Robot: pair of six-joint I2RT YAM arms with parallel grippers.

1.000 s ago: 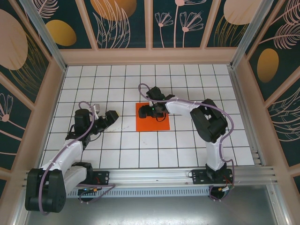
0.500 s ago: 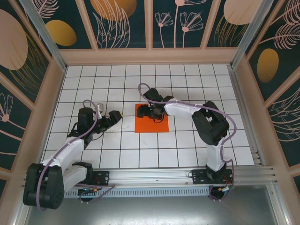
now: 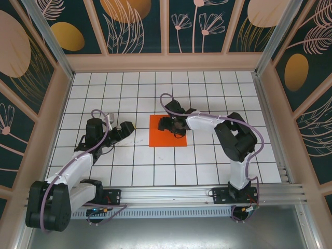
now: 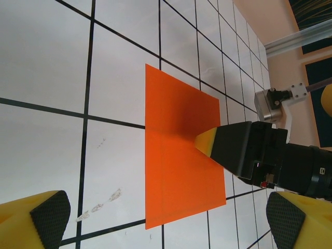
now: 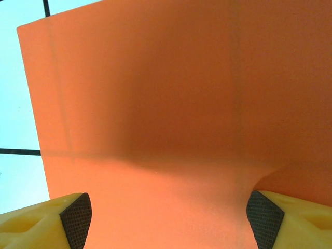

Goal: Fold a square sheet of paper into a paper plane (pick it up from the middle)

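Reaching low, right pincer (image 3: 162, 124) wide over orange sheet (image 3: 167, 139), left pincer (image 3: 123, 130) wide, aside

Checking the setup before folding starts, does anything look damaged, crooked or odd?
Nothing serious. The orange sheet lies flat and roughly square to the grid. Only small grey scuff marks stand out, on the white tile just off the sheet's edge on the left arm's side.

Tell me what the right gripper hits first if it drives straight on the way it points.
The square sheet of paper: the right gripper points down at it, open fingers astride its orange middle. It looks very near, perhaps touching.
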